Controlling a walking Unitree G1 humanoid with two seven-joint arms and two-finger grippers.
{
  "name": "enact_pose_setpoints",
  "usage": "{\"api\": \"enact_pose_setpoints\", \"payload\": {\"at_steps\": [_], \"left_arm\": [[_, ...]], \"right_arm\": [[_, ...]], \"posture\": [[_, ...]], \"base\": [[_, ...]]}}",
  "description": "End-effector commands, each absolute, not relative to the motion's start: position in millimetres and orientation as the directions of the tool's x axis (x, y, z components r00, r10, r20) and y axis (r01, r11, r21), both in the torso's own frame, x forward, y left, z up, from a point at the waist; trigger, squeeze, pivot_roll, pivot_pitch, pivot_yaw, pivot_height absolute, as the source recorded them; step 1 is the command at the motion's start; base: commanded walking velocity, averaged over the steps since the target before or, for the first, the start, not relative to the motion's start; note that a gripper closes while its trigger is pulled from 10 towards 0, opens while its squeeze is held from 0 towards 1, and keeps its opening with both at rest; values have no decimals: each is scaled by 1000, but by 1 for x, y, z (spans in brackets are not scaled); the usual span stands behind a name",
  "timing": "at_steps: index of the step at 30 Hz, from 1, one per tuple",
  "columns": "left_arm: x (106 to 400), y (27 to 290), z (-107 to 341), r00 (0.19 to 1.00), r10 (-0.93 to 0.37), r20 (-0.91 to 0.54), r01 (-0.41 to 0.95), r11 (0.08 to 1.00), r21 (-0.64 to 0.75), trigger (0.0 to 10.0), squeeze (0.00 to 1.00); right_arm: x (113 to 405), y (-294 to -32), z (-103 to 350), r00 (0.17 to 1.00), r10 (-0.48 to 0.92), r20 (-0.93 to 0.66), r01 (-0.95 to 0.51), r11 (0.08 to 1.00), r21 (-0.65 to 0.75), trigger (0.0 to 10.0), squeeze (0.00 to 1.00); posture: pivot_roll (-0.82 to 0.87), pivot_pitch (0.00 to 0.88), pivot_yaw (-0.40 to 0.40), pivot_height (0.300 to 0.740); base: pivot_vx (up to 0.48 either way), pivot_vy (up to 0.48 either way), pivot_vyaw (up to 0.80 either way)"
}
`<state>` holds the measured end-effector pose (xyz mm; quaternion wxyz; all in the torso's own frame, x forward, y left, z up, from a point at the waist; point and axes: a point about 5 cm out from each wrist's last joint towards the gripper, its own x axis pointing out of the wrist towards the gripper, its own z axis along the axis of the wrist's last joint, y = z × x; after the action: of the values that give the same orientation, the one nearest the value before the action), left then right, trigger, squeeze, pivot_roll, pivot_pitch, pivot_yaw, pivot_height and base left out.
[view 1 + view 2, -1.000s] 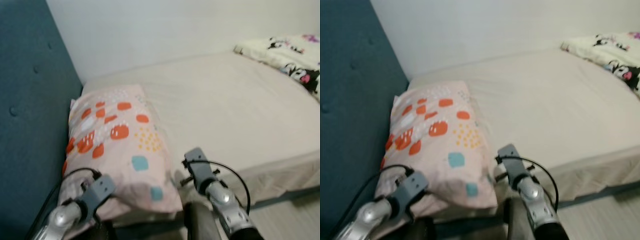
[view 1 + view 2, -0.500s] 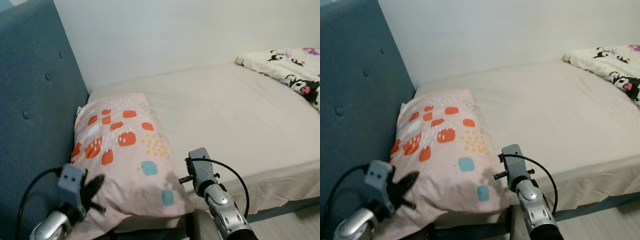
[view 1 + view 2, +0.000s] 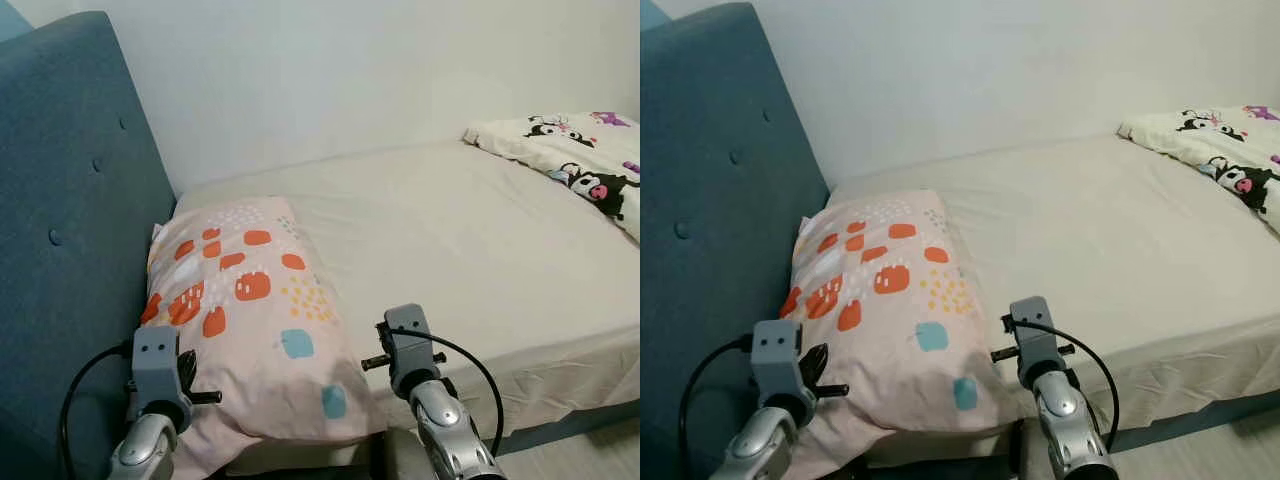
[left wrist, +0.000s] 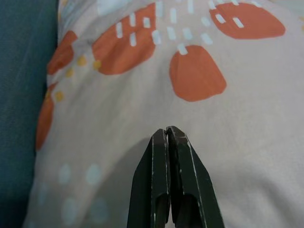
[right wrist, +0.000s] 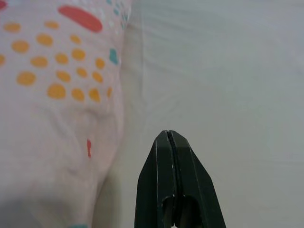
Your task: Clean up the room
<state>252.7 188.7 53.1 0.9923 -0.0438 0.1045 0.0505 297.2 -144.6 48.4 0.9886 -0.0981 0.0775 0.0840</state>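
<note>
The robot stands at the side of a bed point(image 3: 470, 240) dressed in a plain cream sheet, with a white wall point(image 3: 350, 70) behind it and a blue buttoned headboard point(image 3: 70, 200) on the robot's left. A pink pillow point(image 3: 250, 310) with orange blobs, yellow dots and small teal squares lies at the head of the bed, its left side against the headboard and its near end reaching the mattress edge. At the far right end of the bed, well apart from the pillow, lies a white blanket point(image 3: 570, 160) printed with black cartoon figures. The left gripper point(image 4: 169, 135) hangs over the pillow's near left corner, its two black fingers pressed together with nothing between them; whether the tips touch the fabric I cannot tell. The right gripper point(image 5: 167, 140) is held just beside the pillow's right edge, over the bare sheet, and its fingers are likewise closed tight on nothing. Both silver arms rise from the bottom of the head views, each with a black cable looping from its wrist.
</note>
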Motion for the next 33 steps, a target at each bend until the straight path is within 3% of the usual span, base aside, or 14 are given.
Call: {"api": "enact_pose_setpoints", "payload": {"at_steps": [1,9,13,33], "left_arm": [[259,180,48,968,100,-231,-109,994,-26,10000,0],[272,165,55,976,76,-203,-82,996,-20,10000,0],[276,155,60,984,31,-173,-32,999,-4,10000,0],[268,166,59,981,94,-171,-101,994,-32,10000,0]], "right_arm": [[294,-139,50,974,180,-139,-205,960,-192,10000,0],[292,-140,46,967,205,-153,-231,956,-182,10000,0],[292,-143,44,967,200,-156,-228,956,-187,10000,0],[297,-139,48,960,238,-144,-262,949,-176,10000,0]], "posture": [[-84,0,24,576],[-84,0,26,580],[-89,0,31,605],[-80,0,16,680]], "base": [[0,0,0],[0,0,0],[0,0,0],[0,0,0]]}}
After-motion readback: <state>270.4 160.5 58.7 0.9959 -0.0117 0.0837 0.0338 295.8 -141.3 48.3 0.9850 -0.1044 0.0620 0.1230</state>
